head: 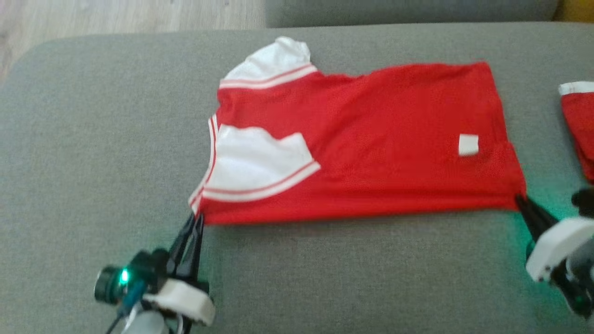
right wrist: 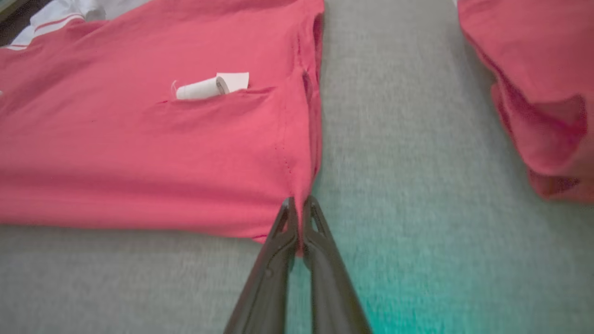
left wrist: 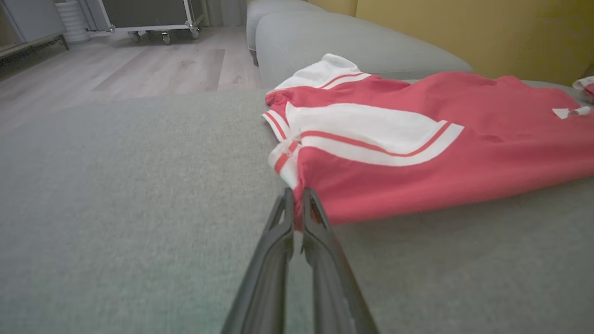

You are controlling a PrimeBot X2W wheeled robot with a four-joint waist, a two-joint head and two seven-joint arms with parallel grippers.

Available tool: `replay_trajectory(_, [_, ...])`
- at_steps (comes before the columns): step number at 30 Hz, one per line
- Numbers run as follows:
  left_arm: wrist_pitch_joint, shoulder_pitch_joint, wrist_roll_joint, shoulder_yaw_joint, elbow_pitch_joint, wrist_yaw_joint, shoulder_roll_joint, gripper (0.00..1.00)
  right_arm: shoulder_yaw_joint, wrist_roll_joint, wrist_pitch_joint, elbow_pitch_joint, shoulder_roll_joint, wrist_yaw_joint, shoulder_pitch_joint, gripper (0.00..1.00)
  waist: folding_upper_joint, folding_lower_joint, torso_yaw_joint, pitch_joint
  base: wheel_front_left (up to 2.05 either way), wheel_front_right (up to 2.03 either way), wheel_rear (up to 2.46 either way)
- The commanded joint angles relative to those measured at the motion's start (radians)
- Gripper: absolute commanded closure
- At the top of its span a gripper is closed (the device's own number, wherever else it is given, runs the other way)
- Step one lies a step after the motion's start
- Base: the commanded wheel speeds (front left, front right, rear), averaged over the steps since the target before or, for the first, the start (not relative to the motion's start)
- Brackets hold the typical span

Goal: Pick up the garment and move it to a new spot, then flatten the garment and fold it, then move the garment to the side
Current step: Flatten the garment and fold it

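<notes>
A red garment (head: pixel 380 139) with white, red-striped sleeves lies folded lengthwise on the grey couch cushion (head: pixel 93 153), a small white label (head: pixel 468 144) near its right end. My left gripper (head: pixel 197 217) is shut on the garment's near left corner, by the striped collar; in the left wrist view the fingertips (left wrist: pixel 297 197) pinch the red edge (left wrist: pixel 394 185). My right gripper (head: pixel 520 198) is shut on the near right corner, and the right wrist view shows the hem (right wrist: pixel 297 195) caught between its fingers (right wrist: pixel 299 208).
A second red garment (head: pixel 577 125) with a white edge lies at the cushion's right side, close to my right gripper (right wrist: pixel 538 93). Another grey cushion (head: pixel 408 11) sits behind, with wooden floor (head: pixel 116 16) at the far left. Bare cushion stretches in front of the garment.
</notes>
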Motion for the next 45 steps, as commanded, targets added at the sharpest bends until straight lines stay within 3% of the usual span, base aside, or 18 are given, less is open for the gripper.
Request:
replay_trajectory(1, [-0.005, 0.021, -0.019, 0.031, -0.046, 0.004, 0.039, 1.0, 0.0, 0.011, -0.003, -0.034, -0.055, -0.001, 0.048, 1.0, -0.0001, 0.0001, -0.001, -0.017, 0.0, 0.0, 0.0])
replay_trajectory(10, [0.062, 0.222, -0.046, 0.006, -0.2, 0.037, 0.06, 1.0, -0.081, -0.018, 0.006, -0.171, -0.082, -0.001, 0.277, 1.0, -0.0001, 0.0001, -0.014, -0.045, 0.0, 0.0, 0.0])
replay_trajectory(21, [0.149, 0.285, -0.074, 0.0, -0.311, 0.054, 0.084, 1.0, -0.206, -0.094, 0.063, -0.27, -0.043, -0.001, 0.37, 1.0, -0.0001, 0.0001, -0.021, -0.039, 0.0, 0.0, 0.0])
replay_trajectory(22, [0.165, 0.287, -0.083, -0.002, -0.316, 0.051, 0.085, 0.97, -0.218, -0.101, 0.068, -0.279, -0.039, -0.001, 0.375, 0.67, -0.0001, 0.0001, -0.021, -0.036, 0.0, 0.0, 0.0])
replay_trajectory(23, [0.183, 0.289, -0.093, -0.003, -0.321, 0.048, 0.084, 0.73, -0.231, -0.112, 0.068, -0.287, -0.035, -0.001, 0.379, 0.12, -0.0001, 0.0001, -0.021, -0.033, 0.0, 0.0, 0.0])
replay_trajectory(24, [0.197, 0.289, -0.099, -0.004, -0.327, 0.048, 0.084, 0.37, -0.248, -0.125, 0.065, -0.293, -0.031, -0.001, 0.381, 0.0, -0.0001, 0.0001, -0.02, -0.029, 0.0, 0.0, 0.0])
replay_trajectory(25, [0.207, 0.286, -0.101, -0.005, -0.335, 0.049, 0.084, 0.0, -0.262, -0.138, 0.062, -0.3, -0.025, -0.001, 0.382, 0.0, -0.0001, 0.0001, -0.019, -0.025, 0.0, 0.0, 0.0])
replay_trajectory(29, [0.246, 0.268, -0.096, -0.009, -0.392, 0.061, 0.092, 0.0, -0.303, -0.182, 0.059, -0.34, -0.007, -0.001, 0.382, 0.0, -0.0001, 0.0001, -0.023, -0.006, 0.0, 0.0, 0.0])
replay_trajectory(33, [0.275, 0.182, -0.071, 0.014, -0.465, 0.059, 0.135, 0.0, -0.338, -0.208, 0.054, -0.398, 0.003, -0.001, 0.369, 0.0, -0.0001, 0.0001, -0.029, 0.027, 0.0, 0.0, 0.0])
replay_trajectory(38, [0.362, -0.056, -0.044, 0.038, -0.494, -0.005, 0.212, 0.0, -0.355, -0.238, 0.07, -0.466, 0.02, -0.001, 0.33, 0.0, -0.0001, 0.0001, -0.05, 0.088, 0.0, 0.0, 0.0])
replay_trajectory(42, [0.463, -0.278, -0.085, 0.031, -0.423, -0.089, 0.242, 0.0, -0.349, -0.253, 0.082, -0.51, 0.028, -0.001, 0.288, 0.0, -0.0001, 0.0001, -0.081, 0.153, 0.0, 0.0, 0.0])
replay_trajectory(45, [0.54, -0.434, -0.143, 0.005, -0.345, -0.119, 0.249, 0.0, -0.335, -0.257, 0.089, -0.531, 0.033, -0.001, 0.261, 0.0, -0.0001, 0.0001, -0.102, 0.193, 0.0, 0.0, 0.0])
